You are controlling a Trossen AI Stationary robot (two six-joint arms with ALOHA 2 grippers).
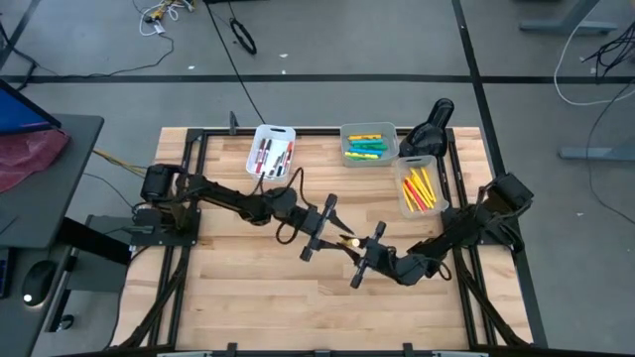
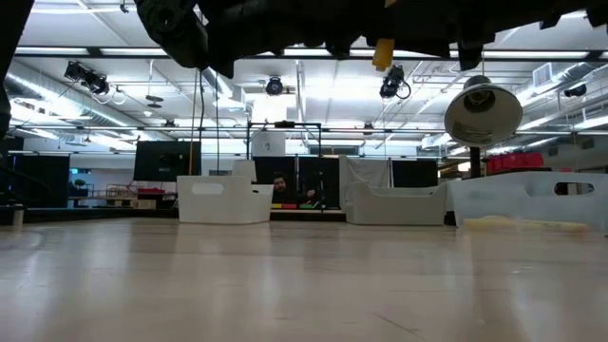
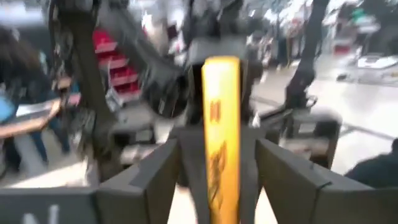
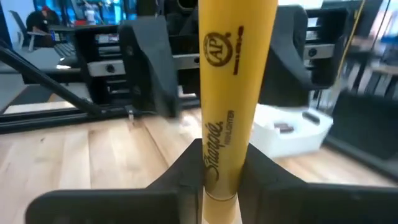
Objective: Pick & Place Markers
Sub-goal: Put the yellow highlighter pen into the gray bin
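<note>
Right wrist view: jaws clamping yellow highlighter (image 4: 233, 93).

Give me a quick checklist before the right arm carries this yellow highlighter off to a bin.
1. Right gripper clamped on the yellow highlighter: ok, its fingers press both sides of the barrel.
2. Left gripper released: ok, its fingers stand apart from the highlighter, with gaps on both sides.
3. Left gripper out of the way: not ok, it faces the right gripper closely at mid-table and the highlighter lies between its fingers.
4. Highlighter lifted off the wooden table: ok, the low view shows it well above the surface.
5. Bin of yellow markers within reach at the table's right edge: ok.
</note>
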